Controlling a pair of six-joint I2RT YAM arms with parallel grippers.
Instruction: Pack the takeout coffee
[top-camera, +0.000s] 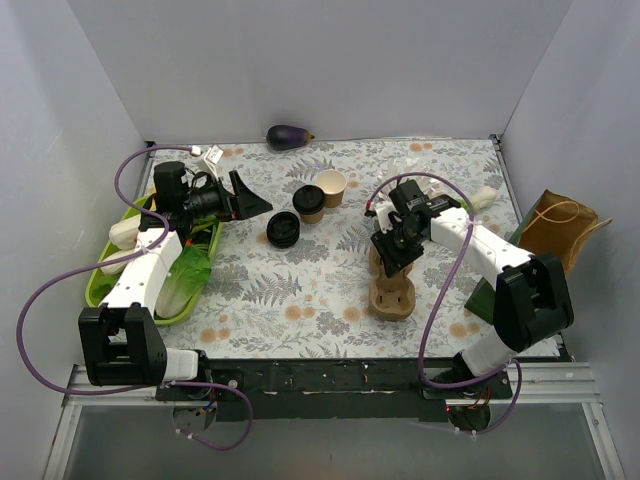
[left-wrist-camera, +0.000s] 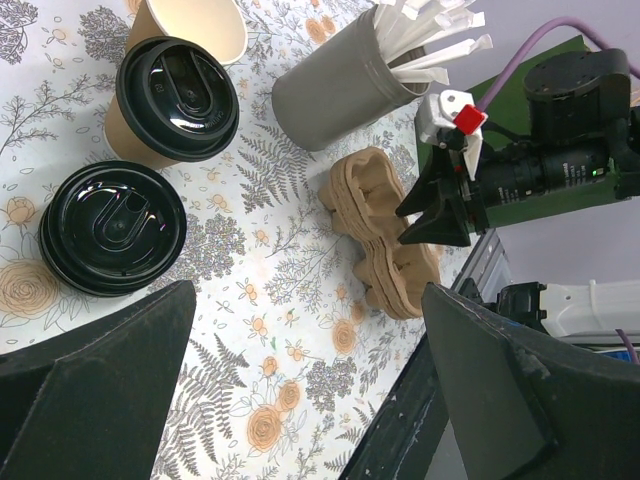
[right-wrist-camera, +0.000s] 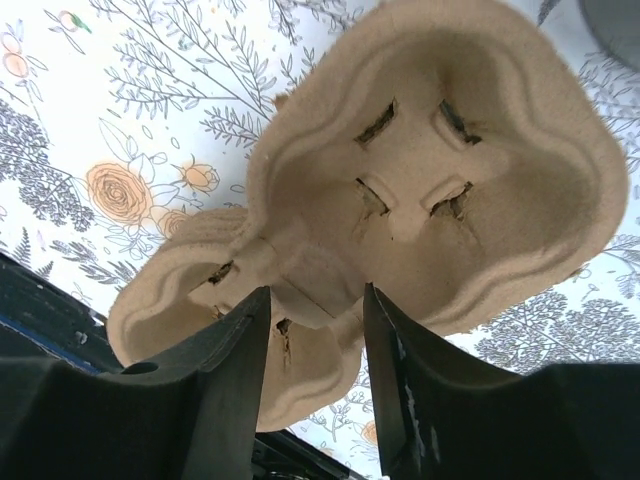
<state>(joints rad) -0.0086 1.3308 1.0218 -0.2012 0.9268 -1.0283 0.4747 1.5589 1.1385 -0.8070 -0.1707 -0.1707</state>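
The right gripper (right-wrist-camera: 312, 295) is part open and still closing just above the middle ridge of the top cup carrier (right-wrist-camera: 440, 130). That carrier sits a little askew on another just like it underneath. The left gripper (left-wrist-camera: 308, 290) hangs above the flowered table (top-camera: 300, 290) with its fingers spread wide and nothing between them. It points towards the cups in the middle. There the takeout coffee (left-wrist-camera: 177, 97) stands upright with its black lid on, well apart from the carriers and from both grippers. A stack of loose black lids (left-wrist-camera: 112, 227) lies just beside it on one side, and an open paper cup (left-wrist-camera: 195, 22) stands close on the other. A grey pot of wrapped straws (left-wrist-camera: 335, 95) stands near the carriers.
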